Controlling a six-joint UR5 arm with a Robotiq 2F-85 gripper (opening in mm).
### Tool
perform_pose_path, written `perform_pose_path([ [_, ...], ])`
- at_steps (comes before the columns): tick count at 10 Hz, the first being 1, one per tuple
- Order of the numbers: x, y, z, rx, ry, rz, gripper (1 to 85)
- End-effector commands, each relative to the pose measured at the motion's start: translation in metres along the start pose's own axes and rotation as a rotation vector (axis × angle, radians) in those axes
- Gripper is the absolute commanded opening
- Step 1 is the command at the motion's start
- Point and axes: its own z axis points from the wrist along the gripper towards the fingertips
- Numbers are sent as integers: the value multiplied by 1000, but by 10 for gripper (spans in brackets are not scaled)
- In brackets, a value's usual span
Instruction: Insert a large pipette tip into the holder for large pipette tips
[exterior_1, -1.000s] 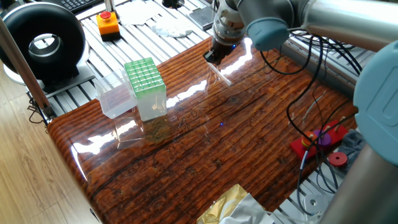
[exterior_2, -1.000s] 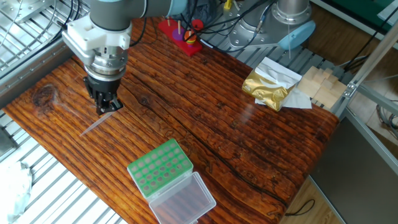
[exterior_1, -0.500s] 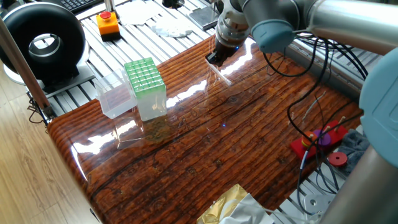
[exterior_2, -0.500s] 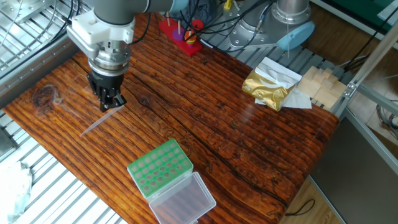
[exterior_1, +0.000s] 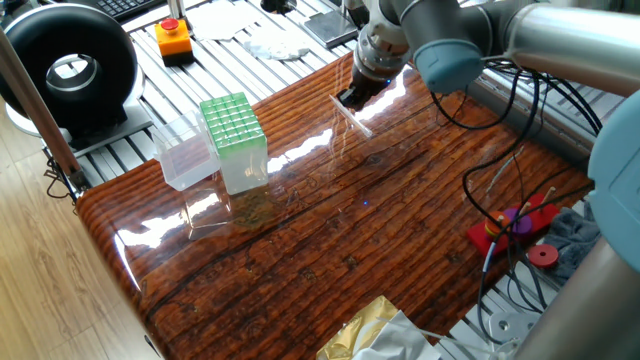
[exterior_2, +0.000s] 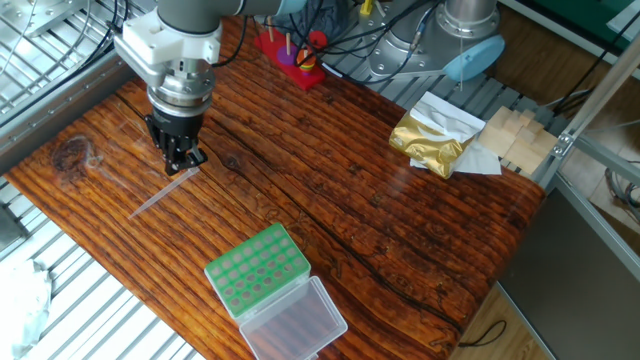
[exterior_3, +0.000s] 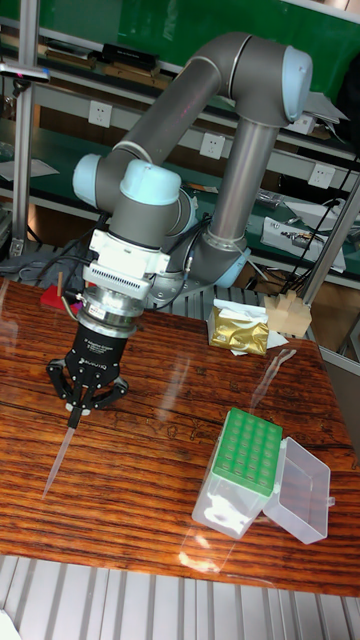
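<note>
The jaws of the gripper (exterior_3: 78, 405) are above the wide end of the large pipette tip (exterior_3: 58, 458), which is lying on the glossy, striped wooden table (exterior_2: 330, 200). The holder for large pipette tips (exterior_2: 258, 271), a clear box with a green grid top and its lid lying open, is standing well apart. Crumpled gold foil (exterior_2: 425, 140) is lying far off.
</note>
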Motion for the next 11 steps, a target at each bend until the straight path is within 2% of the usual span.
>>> perform_pose_path([
  [1,2,-2,1,0,-4,0,120],
  [4,5,-4,3,-10,-11,-5,120],
  [6,14,-8,3,-13,0,-14,133],
  [8,16,-8,8,-20,-9,-17,147],
  [10,18,-6,12,-38,-1,-6,163],
  [11,20,-7,16,-45,0,-14,193],
])
